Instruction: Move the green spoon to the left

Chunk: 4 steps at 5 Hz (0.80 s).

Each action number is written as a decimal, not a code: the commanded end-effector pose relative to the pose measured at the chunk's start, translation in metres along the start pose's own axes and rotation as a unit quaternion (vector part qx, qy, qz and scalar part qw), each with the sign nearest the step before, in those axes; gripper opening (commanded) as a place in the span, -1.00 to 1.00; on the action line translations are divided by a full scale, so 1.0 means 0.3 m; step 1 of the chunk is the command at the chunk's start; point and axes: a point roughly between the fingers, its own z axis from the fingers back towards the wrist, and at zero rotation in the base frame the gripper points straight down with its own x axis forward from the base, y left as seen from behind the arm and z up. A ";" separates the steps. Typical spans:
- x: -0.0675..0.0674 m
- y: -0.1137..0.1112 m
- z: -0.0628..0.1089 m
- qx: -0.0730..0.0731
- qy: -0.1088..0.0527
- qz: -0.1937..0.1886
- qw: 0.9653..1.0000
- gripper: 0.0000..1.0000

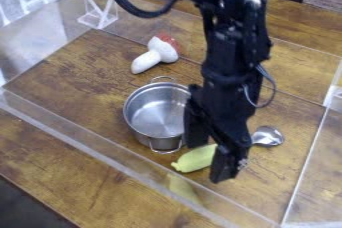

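"Currently, where is the spoon [195, 159] seen?"
"On the wood [80, 122], just beside the pot [156, 112]; its green handle is partly hidden by the gripper [213, 160], and its silver bowl is seen at the far side."
"How are the jaws shown?"
"Spread wide, above or about the handle; whether contact is made cannot be told."
"What failure might be expected?"
"The pot could be knocked by a finger if the descent is made too near its wall. The rounded handle could be rolled or squeezed out if it is pinched off-centre."
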 end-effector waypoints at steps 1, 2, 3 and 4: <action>0.071 0.038 0.067 0.015 -0.050 -0.005 0.999 1.00; 0.086 0.059 0.059 0.012 -0.054 -0.016 0.998 1.00; 0.096 0.075 0.050 0.006 -0.057 -0.027 0.998 1.00; 0.095 0.100 0.015 0.001 -0.058 -0.033 0.998 1.00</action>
